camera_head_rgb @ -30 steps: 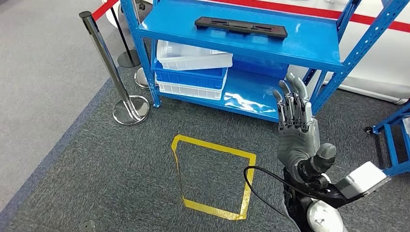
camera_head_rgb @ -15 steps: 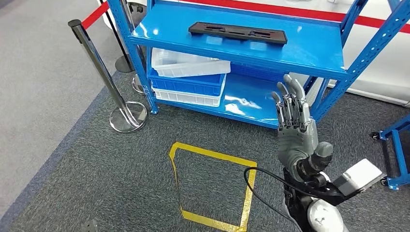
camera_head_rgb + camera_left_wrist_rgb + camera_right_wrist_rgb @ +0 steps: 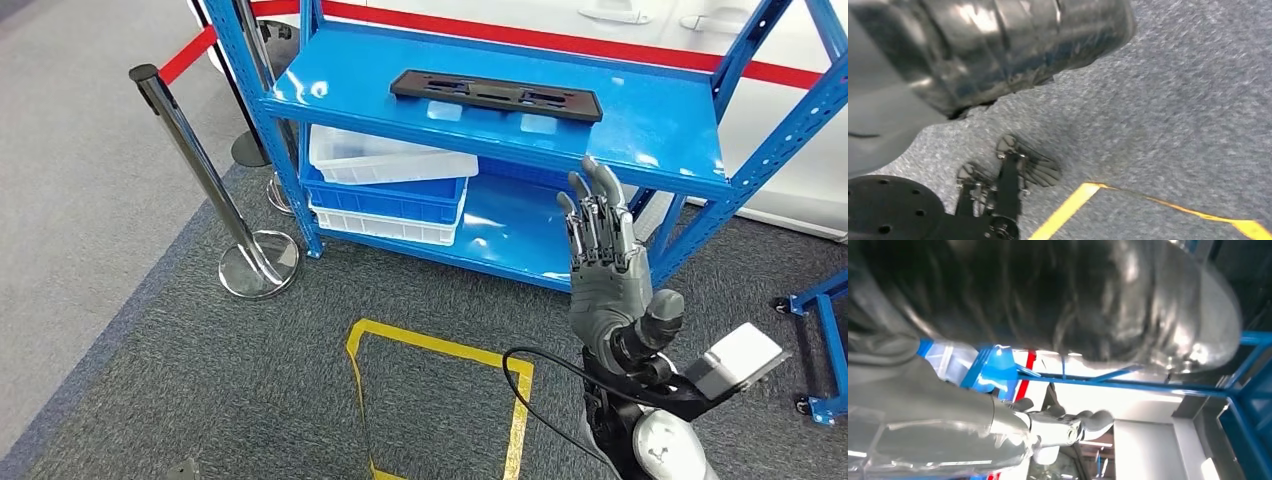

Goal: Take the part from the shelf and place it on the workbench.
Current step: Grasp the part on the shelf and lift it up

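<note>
In front of the blue shelf (image 3: 640,110), low and toward its right-hand post, my right hand (image 3: 605,265) is raised with the fingers (image 3: 592,215) stretched straight up and slightly apart, the thumb (image 3: 662,315) standing off to the side; it holds nothing. The fingertips reach up to the front edge of the shelf's top board without touching it, as far as the head view lets me judge.

The part (image 3: 497,95), a long flat black piece with cut-outs, lies on the shelf's top board, near the middle, lengthwise along the board and well apart from my hand. On the shelf's lower board, at its left end, a white bin (image 3: 385,157) sits tilted on a blue bin (image 3: 390,195), which is stacked on another white bin (image 3: 375,225).

Left of the shelf stands a chrome barrier post (image 3: 200,170) with a round foot on the grey carpet (image 3: 180,380); a red belt (image 3: 185,58) runs from its top. On the carpet before the shelf is a square of yellow tape (image 3: 440,350), which also shows in the left wrist view (image 3: 1083,200).

Of my left hand I cannot tell whether its fingers are spread or closed.
</note>
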{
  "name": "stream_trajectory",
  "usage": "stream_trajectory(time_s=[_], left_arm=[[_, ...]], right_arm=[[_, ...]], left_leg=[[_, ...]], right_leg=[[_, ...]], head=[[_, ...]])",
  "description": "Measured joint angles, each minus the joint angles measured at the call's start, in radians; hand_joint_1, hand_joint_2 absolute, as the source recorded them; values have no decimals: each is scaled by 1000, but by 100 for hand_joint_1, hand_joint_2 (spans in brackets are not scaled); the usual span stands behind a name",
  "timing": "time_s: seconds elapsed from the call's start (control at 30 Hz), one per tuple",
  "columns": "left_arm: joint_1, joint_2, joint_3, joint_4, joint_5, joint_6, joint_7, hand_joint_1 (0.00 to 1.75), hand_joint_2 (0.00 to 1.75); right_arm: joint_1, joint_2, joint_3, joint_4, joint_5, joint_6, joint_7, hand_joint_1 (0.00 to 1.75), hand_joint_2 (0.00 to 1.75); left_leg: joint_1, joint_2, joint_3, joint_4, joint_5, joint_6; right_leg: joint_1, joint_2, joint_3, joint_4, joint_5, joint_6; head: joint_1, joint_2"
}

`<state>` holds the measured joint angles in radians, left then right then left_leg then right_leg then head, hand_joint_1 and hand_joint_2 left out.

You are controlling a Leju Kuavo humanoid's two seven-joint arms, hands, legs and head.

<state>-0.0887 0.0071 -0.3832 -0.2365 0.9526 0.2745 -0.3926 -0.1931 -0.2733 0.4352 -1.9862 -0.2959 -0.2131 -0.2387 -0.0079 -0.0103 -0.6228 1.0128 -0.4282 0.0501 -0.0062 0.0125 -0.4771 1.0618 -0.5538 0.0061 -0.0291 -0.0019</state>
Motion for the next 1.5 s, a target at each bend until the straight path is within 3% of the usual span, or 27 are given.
stream_trajectory(time_s=[0.03,0.13,0.17,0.2,0.23,0.3,0.33,0.37,0.47,0.53,0.67,0.7,0.77,0.8,0.87,0.9,0.97,1.03,1.1,1.17,1.2,1.23,1.3,1.37,1.4,1.47,1.5], left_arm=[[-1,0,0,0,0,0,0,0,0],[-5,-1,0,0,1,0,0,0,0],[-4,-1,0,0,1,0,0,0,0],[-3,-1,-1,0,1,0,0,0,0],[-1,-1,-1,0,2,-1,0,0,0],[0,-2,-1,1,2,0,0,0,0],[-1,-2,-1,1,2,0,0,0,0],[-1,-2,-1,2,2,0,0,0,0],[-3,-2,-1,2,2,0,2,0,0],[-6,-3,-2,2,2,1,5,0,0],[-9,-5,-3,2,2,2,9,0,0],[-8,-5,-3,2,2,3,10,0,0],[-6,-5,-3,2,2,4,13,0,0],[-5,-4,-3,2,2,4,14,0,0],[-5,-3,-4,2,4,5,18,0,0],[-5,-2,-4,3,4,5,20,0,0],[-7,-1,-5,3,6,4,22,0,0],[-7,-1,-6,3,7,3,24,0,0],[-8,-1,-8,3,8,0,28,0,0],[-8,0,-9,3,8,-3,33,0,0],[-8,1,-9,3,9,-5,35,0,0],[-8,1,-10,3,10,-6,37,0,0],[-8,0,-10,3,11,-9,38,0,0],[-9,0,-11,3,12,-11,38,0,0],[-9,0,-13,3,12,-11,38,0,0],[-9,1,-15,3,12,-11,38,0,0],[-9,1,-16,3,13,-11,38,0,0]], right_arm=[[-2,0,0,0,-2,0,0,0,0],[-1,0,0,4,-10,2,-1,0,0],[0,0,0,6,-13,3,-1,0,0],[1,0,0,8,-14,5,-1,0,0],[1,0,-1,9,-15,5,-1,0,0],[2,0,-1,12,-15,6,-1,0,0],[3,0,-1,14,-16,6,-1,0,0],[5,0,0,16,-17,7,-1,0,0],[3,0,-1,18,-28,10,-3,0,0],[0,0,-2,18,-35,13,-4,0,0],[0,0,-2,21,-51,15,-5,0,0],[0,0,-3,22,-53,15,-5,0,0],[0,0,-3,23,-56,15,-6,0,0],[-1,0,-3,24,-59,15,-7,0,0],[-3,0,-3,25,-65,16,-10,0,0],[-4,0,-2,26,-67,16,-11,0,0],[-4,1,-3,28,-69,17,-13,0,0],[-5,1,-4,30,-69,16,-14,0,0],[-7,1,-5,31,-70,16,-14,0,0],[-7,2,-5,34,-71,16,-14,0,0],[-6,2,-5,36,-73,15,-14,0,0],[-6,2,-5,37,-76,15,-14,0,0],[-7,2,-5,39,-80,15,-14,0,0],[-10,2,-5,40,-83,14,-14,0,0],[-10,2,-5,40,-83,14,-14,0,0],[-11,2,-5,40,-83,13,-14,0,0],[-11,2,-5,40,-83,13,-14,0,0]], left_leg=[[3,0,15,-6,-4,4],[4,-1,41,-9,-27,11],[4,-2,52,-9,-37,9],[6,-4,66,-9,-49,7],[8,-5,82,-8,-61,4],[10,-8,107,-3,-88,-6],[10,-9,113,2,-100,-13],[9,-11,116,6,-109,-21],[10,-11,120,13,-121,-37],[12,-6,90,72,-132,-47],[17,2,-53,277,-195,-64],[18,3,-68,276,-181,-64],[18,-7,-52,179,-91,-58],[18,-26,-36,116,-46,-52],[17,-65,-15,31,-9,-38],[15,-75,-13,20,-12,-32],[15,-58,-2,4,-5,-25],[19,-30,12,-13,0,-17],[18,-4,18,-21,0,-9],[15,21,19,-17,-5,-4],[14,33,19,-14,-8,-4],[14,44,19,-11,-11,-5],[12,64,19,-1,-19,-11],[9,80,19,11,-27,-20],[7,87,19,14,-29,-24],[8,100,20,15,-32,-33],[10,94,19,20,-39,-38]], right_leg=[[-1,-1,-20,40,-12,4],[-7,-3,-141,203,-72,15],[-10,-3,-173,228,-80,19],[-12,-3,-190,220,-68,22],[-14,-3,-194,183,-33,25],[-18,-4,-190,69,75,27],[-18,-4,-189,30,112,22],[-16,-3,-191,9,134,15],[-15,0,-183,2,132,-9],[-18,2,-164,-10,127,-18],[-19,16,-138,-20,111,-27],[-19,25,-131,-20,107,-27],[-19,47,-116,-20,98,-25],[-19,57,-110,-21,94,-22],[-23,79,-110,-20,90,-14],[-25,90,-112,-21,90,-7],[-27,106,-114,-23,88,7],[-21,69,-125,4,65,15],[-16,13,-172,104,8,18],[-16,-1,-226,210,-34,22],[-16,-3,-233,225,-30,23],[-16,-6,-220,199,-6,23],[-11,-36,-157,77,54,17],[-4,-63,-113,-11,83,6],[0,-66,-110,-22,83,2],[0,-44,-112,-24,90,-8],[-2,-35,-112,-28,94,-13]], head=[[1,0],[2,0],[2,0],[2,0],[2,0],[2,0],[2,0],[0,0],[-1,0],[-4,0],[-5,0],[-5,0],[-5,0],[-5,0],[-4,0],[-3,0],[-4,0],[-1,0],[4,0],[6,0],[6,0],[6,0],[6,0],[5,0],[5,0],[5,0],[5,0]])
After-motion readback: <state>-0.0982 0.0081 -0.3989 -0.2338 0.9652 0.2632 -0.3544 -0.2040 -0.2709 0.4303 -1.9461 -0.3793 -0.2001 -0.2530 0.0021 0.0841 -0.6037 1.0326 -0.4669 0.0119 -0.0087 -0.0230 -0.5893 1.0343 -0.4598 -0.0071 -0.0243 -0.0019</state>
